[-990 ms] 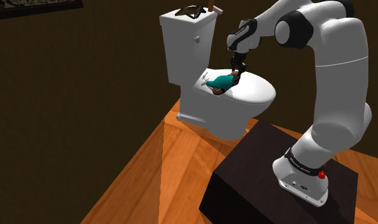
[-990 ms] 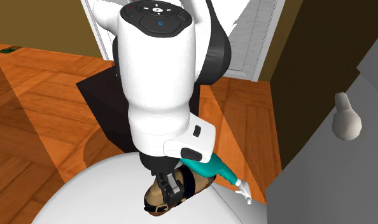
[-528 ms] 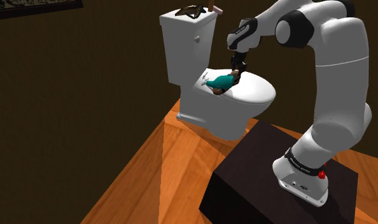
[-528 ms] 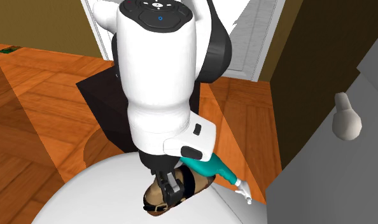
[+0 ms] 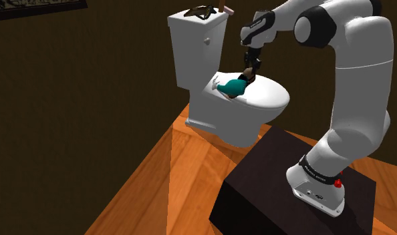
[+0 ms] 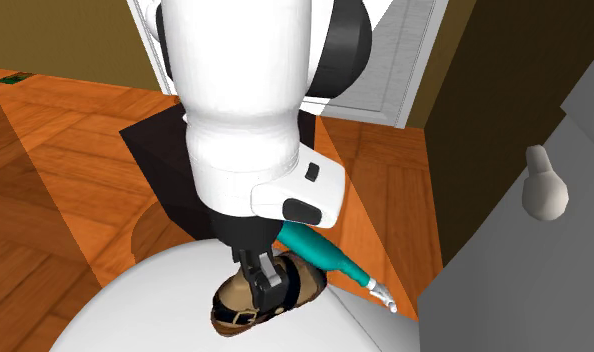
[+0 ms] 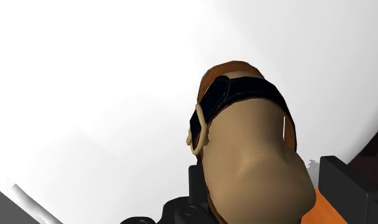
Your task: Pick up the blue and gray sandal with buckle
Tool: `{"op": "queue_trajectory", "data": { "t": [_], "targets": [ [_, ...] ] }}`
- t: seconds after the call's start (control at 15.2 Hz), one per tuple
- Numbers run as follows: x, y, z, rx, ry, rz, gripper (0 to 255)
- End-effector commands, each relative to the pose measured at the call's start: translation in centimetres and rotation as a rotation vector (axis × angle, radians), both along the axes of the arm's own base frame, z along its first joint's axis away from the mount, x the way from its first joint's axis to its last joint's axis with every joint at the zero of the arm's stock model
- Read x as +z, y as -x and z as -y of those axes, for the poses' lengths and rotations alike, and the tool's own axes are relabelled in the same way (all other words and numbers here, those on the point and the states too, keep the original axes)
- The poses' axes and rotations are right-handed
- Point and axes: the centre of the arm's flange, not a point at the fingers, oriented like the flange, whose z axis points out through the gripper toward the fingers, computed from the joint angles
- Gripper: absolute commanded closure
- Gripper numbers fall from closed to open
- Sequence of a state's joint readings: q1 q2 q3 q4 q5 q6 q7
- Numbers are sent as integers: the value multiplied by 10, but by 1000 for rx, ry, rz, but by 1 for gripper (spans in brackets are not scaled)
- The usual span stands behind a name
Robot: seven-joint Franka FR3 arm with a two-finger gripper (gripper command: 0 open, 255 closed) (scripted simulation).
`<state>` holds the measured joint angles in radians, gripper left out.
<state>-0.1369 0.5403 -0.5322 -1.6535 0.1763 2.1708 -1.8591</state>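
Note:
The sandal (image 6: 275, 296) has a brown sole, a tan footbed, black straps and a gold buckle. My gripper (image 6: 262, 288) is shut on it and holds it just above the white toilet lid (image 6: 125, 310). In the shoulder view the gripper (image 5: 248, 71) hangs over the lid (image 5: 271, 99) near the tank, with the sandal (image 5: 246, 77) in its fingers. The wrist view has the sandal (image 7: 251, 146) close up, toe and buckle pointing away from the hand, with the lid (image 7: 86, 95) behind it.
A teal bottle-like thing (image 6: 320, 255) with a white tip lies on the lid beside the sandal, also teal in the shoulder view (image 5: 230, 87). The toilet tank (image 5: 194, 47) with small items on top stands behind. The dark stand (image 5: 284, 190) sits on the wood floor.
The gripper has risen with the sandal, which has come off the lid. The teal thing stays put and shows more of its length.

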Motion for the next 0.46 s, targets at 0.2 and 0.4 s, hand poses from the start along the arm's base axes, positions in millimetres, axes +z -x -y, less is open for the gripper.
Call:
{"op": "queue_trajectory", "data": {
  "t": [0.2, 0.4],
  "targets": [
    [28, 1, 1, 0, 1, 1, 255],
    [34, 1, 1, 0, 1, 1, 255]
  ]
}}
